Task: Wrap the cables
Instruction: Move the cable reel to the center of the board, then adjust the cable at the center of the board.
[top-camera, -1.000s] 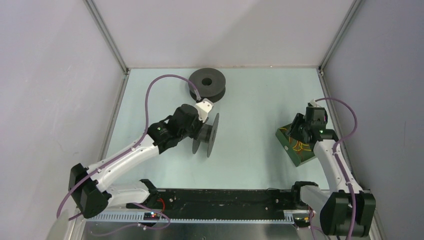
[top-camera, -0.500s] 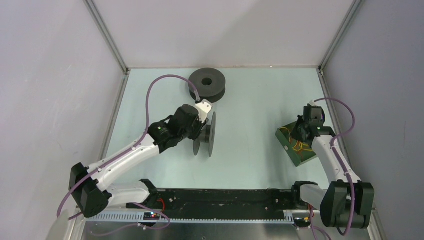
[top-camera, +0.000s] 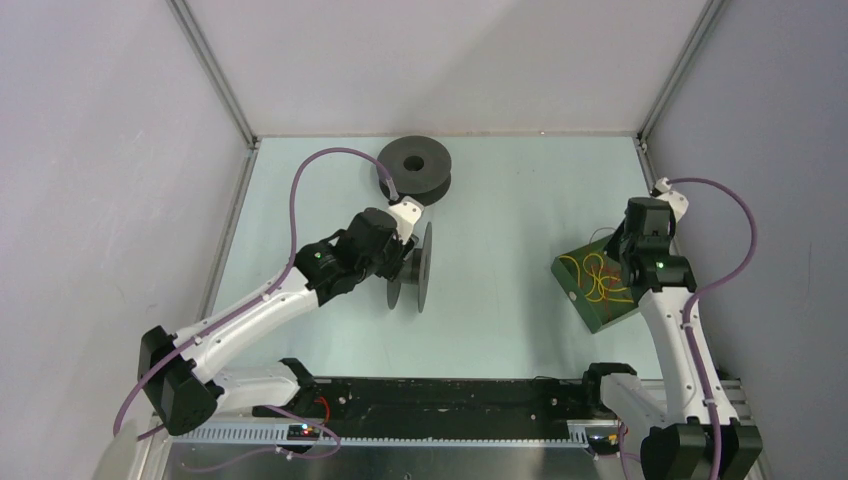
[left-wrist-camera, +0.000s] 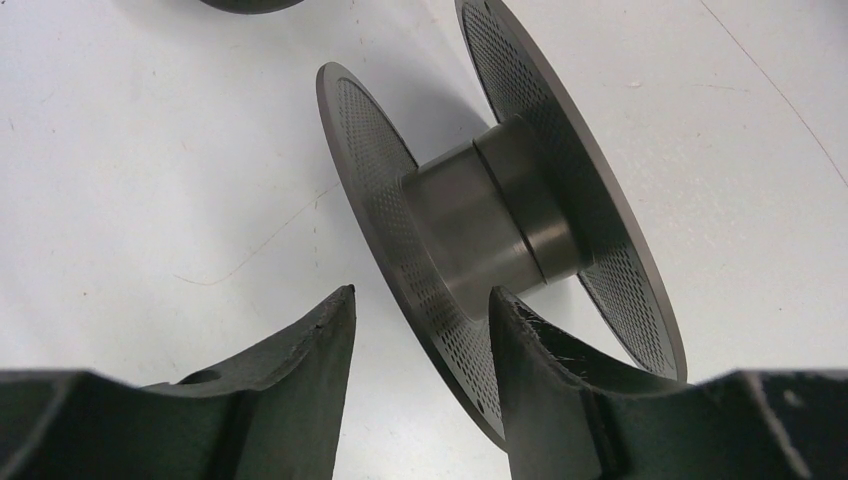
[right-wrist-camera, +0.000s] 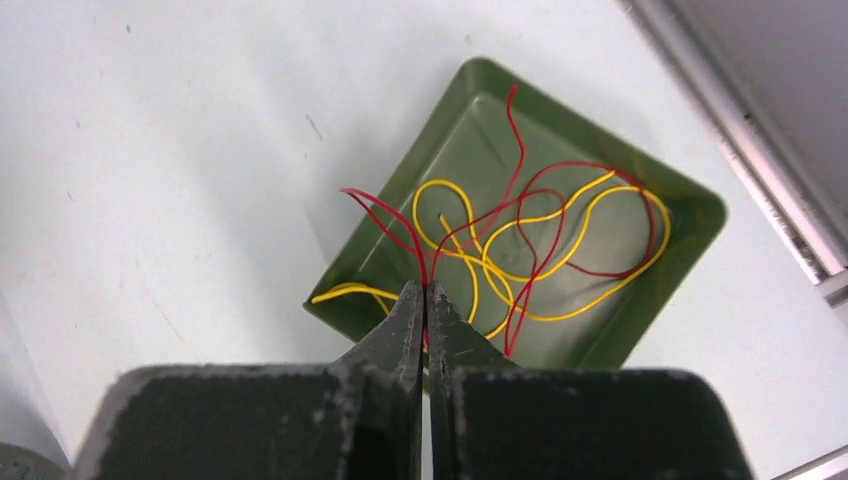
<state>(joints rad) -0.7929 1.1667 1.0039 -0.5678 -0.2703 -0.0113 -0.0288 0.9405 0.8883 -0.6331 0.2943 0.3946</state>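
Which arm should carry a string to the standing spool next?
Right. The right gripper is shut above the green tray, with the red cable running into its tips. The left gripper is open astride a flange of the spool, far from the tray.

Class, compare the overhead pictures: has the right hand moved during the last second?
Yes. The right hand has shifted right and farther back, uncovering more of the green tray, which has stayed put.

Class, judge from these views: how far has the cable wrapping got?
Done: nothing wound; the upright spool has a bare hub. In hand: the right gripper is shut on the red cable above the green tray; the left gripper, open, straddles a spool flange. Left: winding it and the yellow cable.
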